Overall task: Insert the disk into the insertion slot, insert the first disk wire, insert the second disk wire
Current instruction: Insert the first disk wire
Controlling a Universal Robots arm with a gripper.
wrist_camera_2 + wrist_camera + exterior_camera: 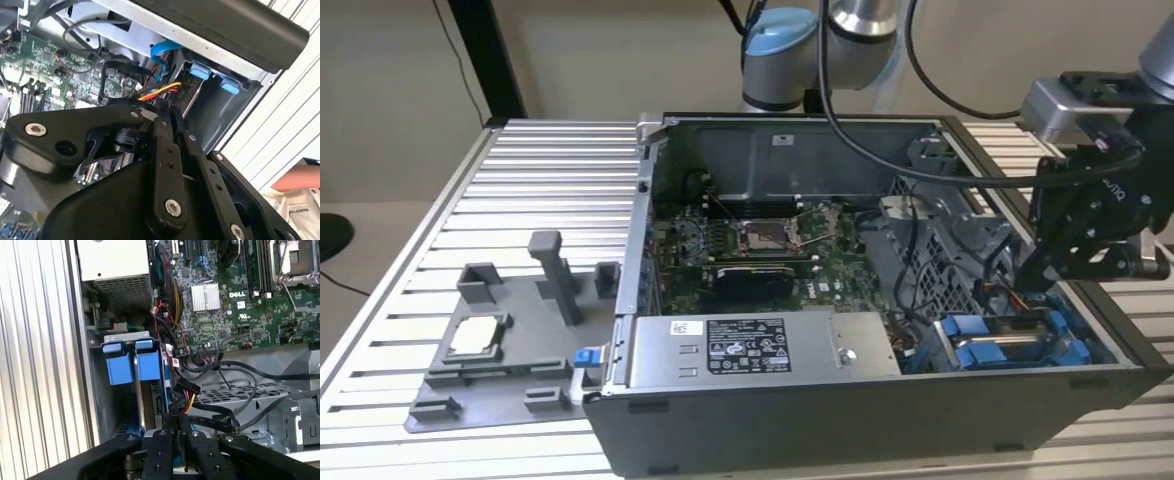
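The disk (994, 340) sits in the insertion slot (125, 336) at the PC case's (854, 420) near corner, exterior view's right, so it's wire step 1: gripper (175, 420), fingers nearly shut, prob. pinches the red-yellow disk wire (187, 390), whose plug needs lining up straight w/ the disk.

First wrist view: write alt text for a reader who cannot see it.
The gripper pinches a red-and-yellow disk wire beside the disk, whose blue carrier sits in the insertion slot of an open computer case. A green motherboard lies beyond.
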